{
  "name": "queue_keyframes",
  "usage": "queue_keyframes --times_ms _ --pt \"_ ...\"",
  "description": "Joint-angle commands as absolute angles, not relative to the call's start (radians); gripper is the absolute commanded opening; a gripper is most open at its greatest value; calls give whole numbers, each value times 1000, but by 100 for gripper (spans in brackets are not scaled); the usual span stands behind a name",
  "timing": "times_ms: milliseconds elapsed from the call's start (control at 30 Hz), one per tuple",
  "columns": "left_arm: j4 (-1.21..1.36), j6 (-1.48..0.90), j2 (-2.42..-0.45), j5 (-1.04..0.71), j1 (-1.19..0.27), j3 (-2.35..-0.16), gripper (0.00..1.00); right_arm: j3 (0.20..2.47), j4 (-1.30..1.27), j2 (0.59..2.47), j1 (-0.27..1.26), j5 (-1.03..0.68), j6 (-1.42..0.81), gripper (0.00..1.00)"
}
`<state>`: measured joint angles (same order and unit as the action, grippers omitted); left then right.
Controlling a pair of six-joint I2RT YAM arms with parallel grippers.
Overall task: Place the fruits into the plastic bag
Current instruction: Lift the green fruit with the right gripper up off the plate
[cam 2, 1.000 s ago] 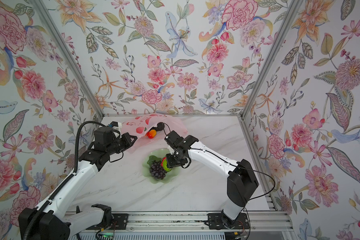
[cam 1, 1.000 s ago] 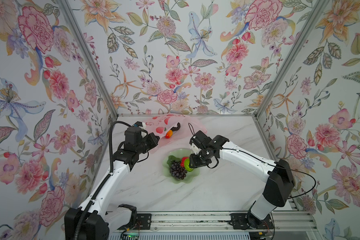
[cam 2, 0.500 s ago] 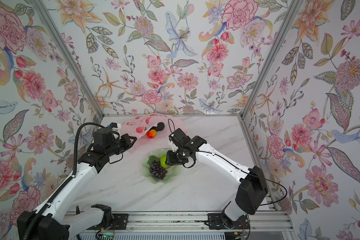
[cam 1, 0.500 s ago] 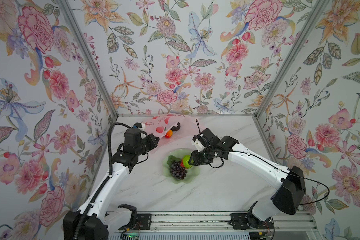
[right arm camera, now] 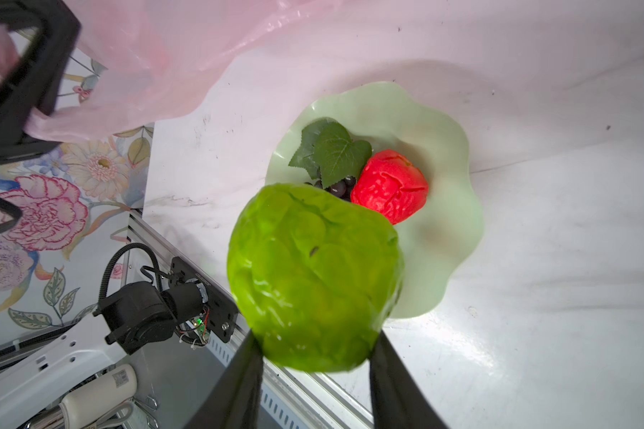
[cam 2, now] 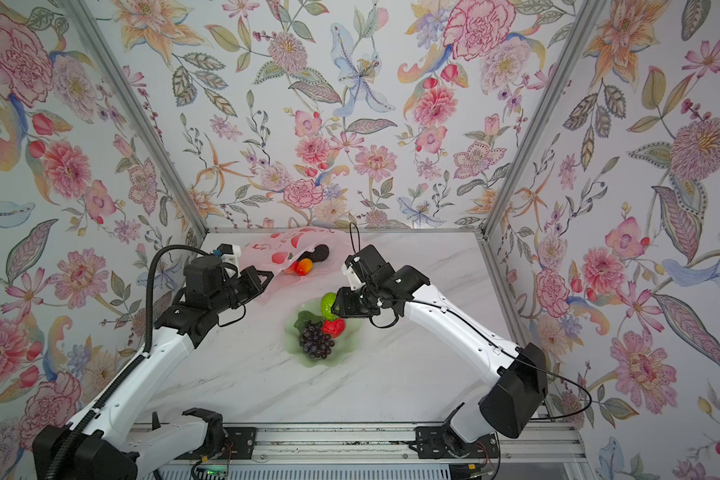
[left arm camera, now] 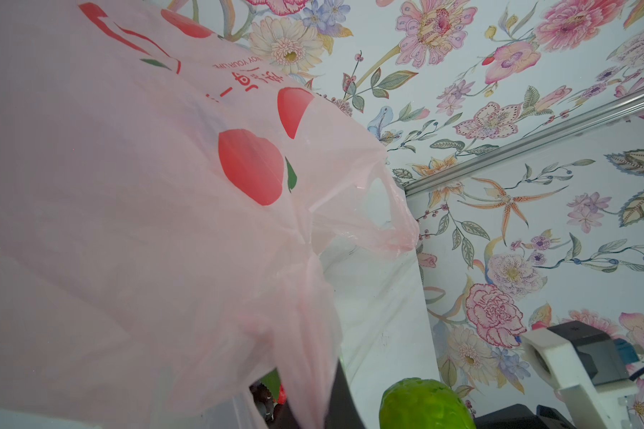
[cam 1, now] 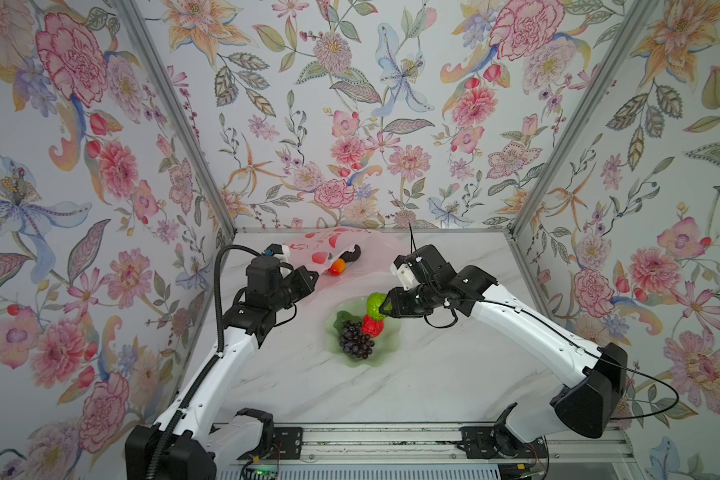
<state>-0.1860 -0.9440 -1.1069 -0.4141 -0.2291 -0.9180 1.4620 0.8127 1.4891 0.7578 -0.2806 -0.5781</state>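
My right gripper (cam 1: pixel 385 306) (right arm camera: pixel 313 356) is shut on the bumpy green fruit (cam 1: pixel 375 303) (cam 2: pixel 328 305) (right arm camera: pixel 313 278), held well above the pale green dish (cam 1: pixel 385 353). A red strawberry (cam 1: pixel 371 326) (right arm camera: pixel 389 185) and dark purple grapes (cam 1: pixel 355 344) (cam 2: pixel 316 343) lie in the dish. The pink plastic bag (cam 1: pixel 329 249) (left arm camera: pixel 127 185) lies at the back left. My left gripper (cam 1: pixel 314 276) (left arm camera: pixel 313 412) is shut on its edge, lifting it. An orange-red mango (cam 1: pixel 336 267) and a dark brown fruit (cam 1: pixel 352 254) sit at the bag's mouth.
Floral walls close in the marble table (cam 1: pixel 433 374) on three sides. A metal rail (cam 1: pixel 371 436) with both arm bases runs along the front edge. The bag's loop handle (left arm camera: pixel 398 230) hangs loose toward the back corner.
My right gripper has risen off the dish with the green fruit and shifted toward the back. The left arm and the bag have barely moved.
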Motion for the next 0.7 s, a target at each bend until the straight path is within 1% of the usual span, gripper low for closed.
queue_keyframes --times_ms 0,167,433,667 --pt "-151 -952 -1109 -427 -221 -920 0 1506 801 1450 743 -275 -589 38" --pt "-146 -953 -1112 -428 -221 -920 0 1535 797 1426 739 -245 -557 38" --pt "-142 -954 -1124 -439 -220 -920 0 1534 718 1368 762 -135 -492 37" --pt "-151 -948 -1135 -448 -220 -930 0 1568 697 1368 755 -82 -472 37"
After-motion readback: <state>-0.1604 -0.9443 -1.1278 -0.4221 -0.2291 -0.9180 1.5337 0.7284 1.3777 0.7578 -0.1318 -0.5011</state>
